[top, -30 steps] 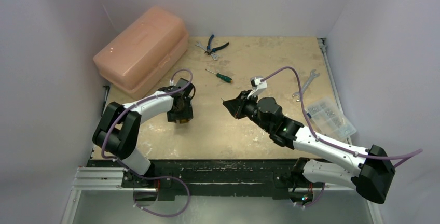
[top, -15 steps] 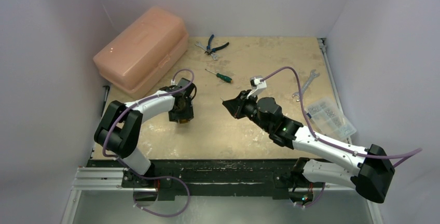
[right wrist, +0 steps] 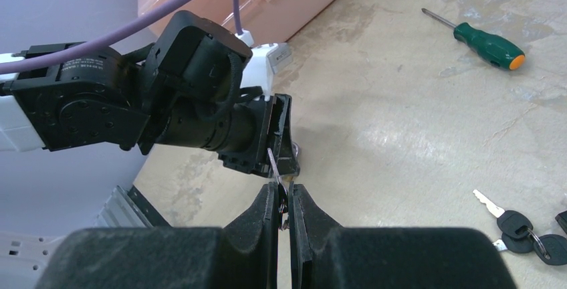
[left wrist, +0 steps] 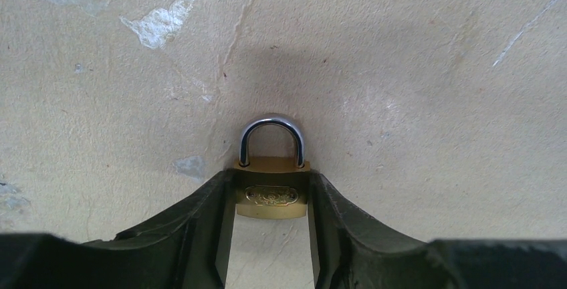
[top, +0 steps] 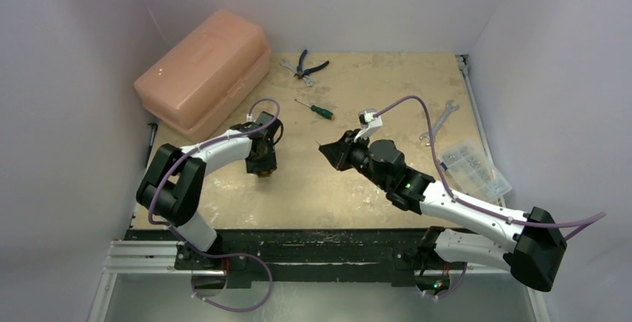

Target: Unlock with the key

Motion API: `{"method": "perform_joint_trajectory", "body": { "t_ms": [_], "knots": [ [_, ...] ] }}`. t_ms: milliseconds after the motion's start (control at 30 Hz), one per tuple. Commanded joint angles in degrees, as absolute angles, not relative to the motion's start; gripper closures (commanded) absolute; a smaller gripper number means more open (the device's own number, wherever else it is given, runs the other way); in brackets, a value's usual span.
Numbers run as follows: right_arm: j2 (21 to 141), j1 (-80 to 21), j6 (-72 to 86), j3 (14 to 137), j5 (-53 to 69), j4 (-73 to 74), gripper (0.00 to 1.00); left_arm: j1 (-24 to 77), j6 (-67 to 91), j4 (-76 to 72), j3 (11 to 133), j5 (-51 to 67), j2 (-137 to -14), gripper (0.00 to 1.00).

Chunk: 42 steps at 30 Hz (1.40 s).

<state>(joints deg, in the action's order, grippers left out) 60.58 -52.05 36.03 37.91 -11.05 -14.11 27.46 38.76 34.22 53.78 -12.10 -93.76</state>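
Observation:
My left gripper [left wrist: 271, 199] is shut on a brass padlock [left wrist: 271, 192] with a silver shackle [left wrist: 272, 138]; it holds the lock by its sides just above the table. In the top view the left gripper [top: 262, 164] points down at the table's left middle. My right gripper [right wrist: 283, 199] is shut on a key [right wrist: 275, 168] whose blade sticks out toward the left gripper. In the top view the right gripper [top: 328, 150] is level with the left one and apart from it.
A pink toolbox [top: 203, 72] stands at the back left. A green screwdriver [top: 314, 108], pliers [top: 304, 65], a wrench [top: 440, 121] and a clear parts box [top: 474, 169] lie on the table. Spare keys [right wrist: 518, 225] lie to the right.
My left gripper with the padlock has shifted slightly to the right. The right arm has hardly moved.

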Motion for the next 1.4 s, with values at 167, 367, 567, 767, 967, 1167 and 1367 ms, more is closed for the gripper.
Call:
{"method": "perform_joint_trajectory", "body": {
  "t_ms": [167, 367, 567, 767, 967, 1167, 1367],
  "knots": [
    [61.26, -51.77, 36.5, 38.5, -10.82, -14.88, 1.0, 27.6, 41.41, 26.84, 54.31, -2.71, -89.56, 1.0],
    [60.68, -51.77, 37.15, 38.39, -11.11, -14.55, 1.0, 27.6, 42.32, 23.12, 53.72, -0.7, -86.6, 1.0],
    [59.74, -51.77, 37.22, 38.59, -11.75, -13.59, 1.0, 27.59, 42.81, 21.49, 53.66, 1.4, -84.9, 1.0],
    [59.2, -51.77, 37.68, 38.17, -12.26, -13.45, 1.0, 27.6, 42.84, 20.37, 54.01, 3.13, -83.03, 1.0],
    [58.9, -51.77, 37.88, 38.06, -13.16, -13.36, 1.0, 27.6, 42.14, 20.1, 57.98, 8.69, -83.65, 1.0],
    [58.25, -51.77, 37.69, 38.94, -15.62, -11.79, 1.0, 27.6, 43.56, 17.13, 61.97, 13.8, -82.64, 1.0],
    [56.7, -51.76, 37.76, 39.39, -19.1, -10.16, 1.0, 27.53, 51.67, 14.21, 64.26, 9.53, -80.44, 1.0]
  ]
}}
